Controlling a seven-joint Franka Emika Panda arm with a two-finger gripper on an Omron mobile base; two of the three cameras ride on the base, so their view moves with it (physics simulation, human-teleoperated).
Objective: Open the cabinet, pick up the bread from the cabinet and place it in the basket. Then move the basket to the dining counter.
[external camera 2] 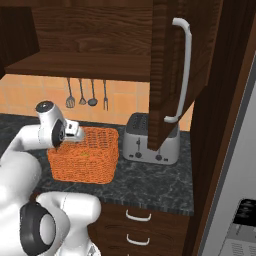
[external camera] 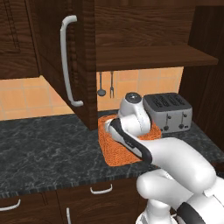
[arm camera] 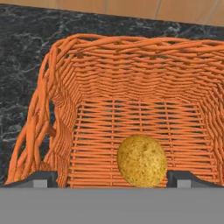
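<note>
Orange wicker walls of the basket (arm camera: 131, 74) ring the bread (arm camera: 141, 160), which lies on the woven floor near one wall, between the spread, empty tips of the end effector (arm camera: 112, 178). No writing is readable anywhere. Black veined granite counter (external camera: 43, 148) carries the basket with bare stone to its left and a toaster (external camera 2: 150, 142) close on its right. Above, the cabinet (external camera: 144, 39) stands open, its door (external camera 2: 172, 70) overhanging the toaster.

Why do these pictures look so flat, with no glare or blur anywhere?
They are rendered: in the hand view the bread in the basket is crisp with barely a shadow; in the left base view the toaster shows no glare; the right base view is evenly sharp.
</note>
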